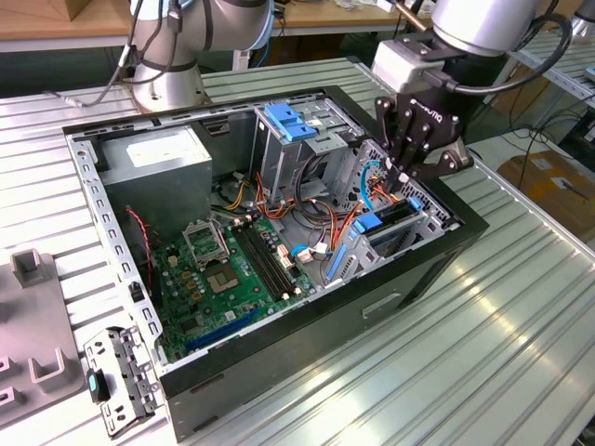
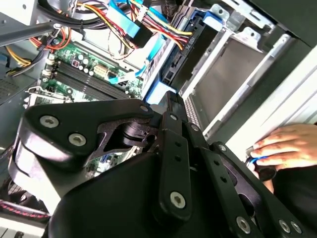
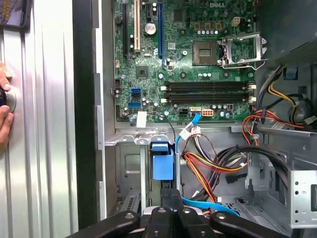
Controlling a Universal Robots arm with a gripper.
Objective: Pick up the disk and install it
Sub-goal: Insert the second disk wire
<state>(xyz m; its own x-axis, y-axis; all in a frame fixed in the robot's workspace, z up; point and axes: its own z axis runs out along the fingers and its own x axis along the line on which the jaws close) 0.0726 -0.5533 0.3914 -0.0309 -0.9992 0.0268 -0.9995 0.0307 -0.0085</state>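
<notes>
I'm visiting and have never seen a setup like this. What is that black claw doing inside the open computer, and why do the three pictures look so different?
The black claw is the gripper at the end of a robot arm. Its job is to fit a disk into the open computer case, which lies on its side on a ribbed metal table.

The exterior view comes from a camera standing off the arm. It shows the gripper lowered at the drive bay at the exterior view's right, near the green motherboard.

Both wrist views come from cameras riding on the arm, so they look past the gripper into the case. A person's hand rests beside the case. The gripper is shut and does not hold the disk.
</notes>
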